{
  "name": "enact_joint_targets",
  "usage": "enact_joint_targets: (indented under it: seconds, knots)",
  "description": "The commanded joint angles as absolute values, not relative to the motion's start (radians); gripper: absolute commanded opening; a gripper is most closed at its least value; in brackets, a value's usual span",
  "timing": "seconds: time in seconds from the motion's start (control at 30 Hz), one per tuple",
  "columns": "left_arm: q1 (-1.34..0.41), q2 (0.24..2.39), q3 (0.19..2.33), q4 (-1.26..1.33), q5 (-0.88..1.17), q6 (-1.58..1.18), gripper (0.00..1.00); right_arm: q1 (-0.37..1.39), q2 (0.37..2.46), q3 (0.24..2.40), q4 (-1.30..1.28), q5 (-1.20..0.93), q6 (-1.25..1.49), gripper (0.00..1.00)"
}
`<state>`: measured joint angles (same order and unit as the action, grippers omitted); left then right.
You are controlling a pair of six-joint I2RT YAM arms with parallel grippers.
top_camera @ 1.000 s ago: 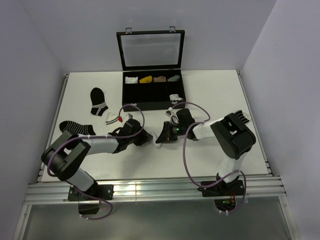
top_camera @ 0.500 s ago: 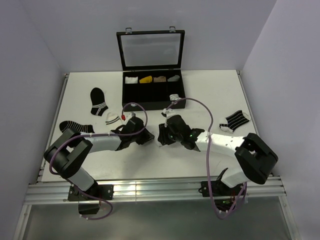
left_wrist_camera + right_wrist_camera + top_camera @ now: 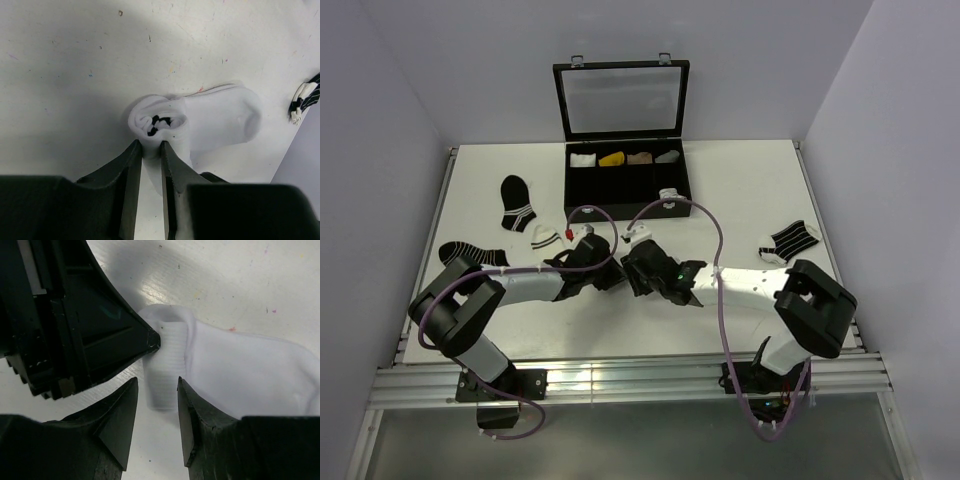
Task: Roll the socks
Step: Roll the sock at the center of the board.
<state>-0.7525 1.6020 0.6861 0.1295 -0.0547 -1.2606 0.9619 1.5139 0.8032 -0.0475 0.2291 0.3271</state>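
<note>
Jaws of the left gripper [image 3: 151, 150] stand narrow, pinching the near wall of the roll [image 3: 157, 121] at one end of the white sock [image 3: 222, 116]. The right gripper [image 3: 157, 390] has its jaws parted on either side of that roll, coming from 6 o'clock; I cannot tell whether either finger presses it.

The sock looks light, soft and springy, so the roll would likely unwind if released. The safest hold is probably across its whole thickness, not the loose outer layer. The flat part, lying toward 3 o'clock, should slide easily on the table [image 3: 740, 190].

Only the left wrist view shows black in the roll's core and a striped sock [image 3: 305, 97] at 3 o'clock. Only the right wrist view shows the left fingertip [image 3: 151, 340] touching the ribbed band. From above both grippers hide the sock, mid-table at 6 o'clock from the open box [image 3: 625, 190].
</note>
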Motion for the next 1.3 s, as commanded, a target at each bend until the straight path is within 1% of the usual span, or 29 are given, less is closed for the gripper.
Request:
enact_joint_targets:
  seconds: [0.0, 0.27, 0.4, 0.53, 0.6, 0.63, 0.67, 0.7, 0.8, 0.83, 0.97, 1.1, 1.17, 1.27]
  knots:
    - [-0.769, 1.632, 0.692, 0.026, -0.064, -1.224, 0.25, 0.982, 1.558, 0.859, -0.061, 0.287, 0.305, 0.45]
    - [-0.769, 1.629, 0.689, 0.023, -0.064, -1.236, 0.25, 1.022, 1.652, 0.880, -0.098, 0.249, 0.299, 0.45]
    - [-0.769, 1.620, 0.687, 0.023, -0.060, -1.253, 0.26, 1.040, 1.700, 0.890, -0.141, 0.279, 0.310, 0.45]
    - [-0.767, 1.585, 0.670, 0.022, -0.063, -1.278, 0.29, 1.042, 1.736, 0.878, -0.172, 0.322, 0.336, 0.31]
    - [-0.769, 1.569, 0.666, 0.015, -0.071, -1.290, 0.30, 1.042, 1.735, 0.864, -0.178, 0.342, 0.356, 0.17]
    - [-0.767, 1.551, 0.660, 0.012, -0.075, -1.295, 0.33, 1.040, 1.727, 0.845, -0.169, 0.341, 0.359, 0.09]
    - [-0.767, 1.542, 0.655, 0.014, -0.081, -1.302, 0.35, 1.039, 1.706, 0.833, -0.160, 0.336, 0.360, 0.05]
    - [-0.767, 1.531, 0.650, 0.014, -0.084, -1.308, 0.39, 1.037, 1.694, 0.819, -0.140, 0.318, 0.360, 0.00]
    - [-0.767, 1.483, 0.629, 0.023, -0.097, -1.318, 0.46, 1.017, 1.640, 0.766, -0.079, 0.264, 0.347, 0.00]
    - [-0.765, 1.464, 0.627, 0.023, -0.101, -1.315, 0.51, 1.008, 1.625, 0.737, -0.060, 0.208, 0.341, 0.00]
    - [-0.753, 1.433, 0.641, 0.005, -0.118, -1.266, 0.60, 0.934, 1.568, 0.669, -0.003, 0.086, 0.322, 0.00]
    - [-0.729, 1.440, 0.660, 0.018, -0.083, -1.204, 0.61, 0.878, 1.534, 0.623, 0.072, 0.005, 0.310, 0.00]
    - [-0.706, 1.476, 0.686, 0.032, -0.031, -1.149, 0.60, 0.862, 1.525, 0.604, 0.095, -0.050, 0.305, 0.00]
    - [-0.678, 1.548, 0.748, 0.051, 0.034, -1.039, 0.58, 0.847, 1.519, 0.597, 0.107, -0.063, 0.298, 0.00]
